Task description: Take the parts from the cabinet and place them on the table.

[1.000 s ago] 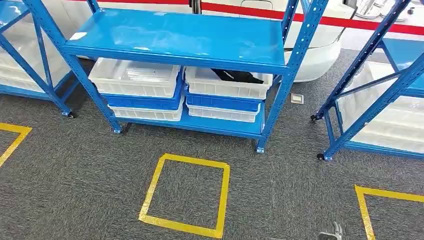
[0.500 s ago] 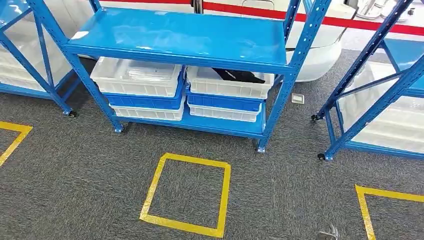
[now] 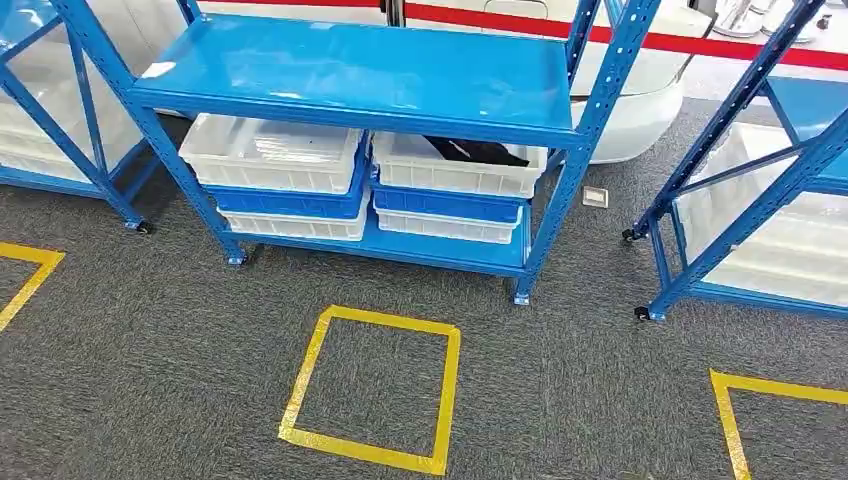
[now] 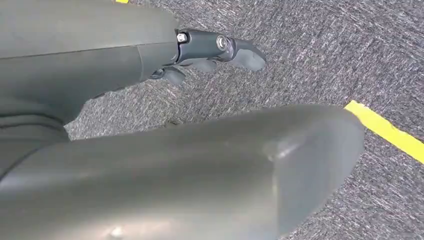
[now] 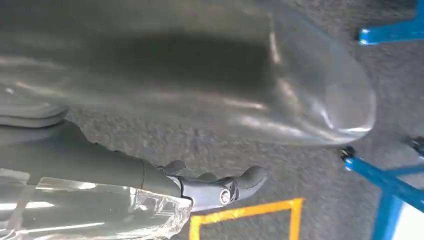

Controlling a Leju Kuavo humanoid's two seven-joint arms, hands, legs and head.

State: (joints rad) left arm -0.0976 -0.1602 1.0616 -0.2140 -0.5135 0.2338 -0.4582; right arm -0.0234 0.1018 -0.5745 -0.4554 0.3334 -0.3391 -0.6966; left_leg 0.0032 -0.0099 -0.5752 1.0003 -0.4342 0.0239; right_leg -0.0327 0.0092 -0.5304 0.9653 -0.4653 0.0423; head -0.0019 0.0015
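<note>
The blue cabinet [image 3: 360,75] stands in front of the robot, across a strip of grey floor [image 3: 150,340]. On its low shelf sit white bins. One black part [image 3: 475,151] lies in the right bin [image 3: 455,170]. The left bin [image 3: 270,155] has something pale in it, too faint to name. No desk can be seen, so I cannot say if any parts are on it. At least the black part is in the cabinet, so there is work left.

The left robot hand [image 4: 210,50] hangs low over the floor. Its fingers are loosely spread and it holds nothing.

The right robot hand [image 5: 210,187] hangs low too, near a yellow tape line [image 5: 245,212]. A clear bag [image 5: 100,210] lies right against its fingers. It may be a part from the cabinet, and the robot hand may be holding it, but I cannot tell. Its thumb and fingers are apart, with floor showing between them.

The black part is well apart from both robot hands, up on the shelf while they hang by the robot's sides.
</note>
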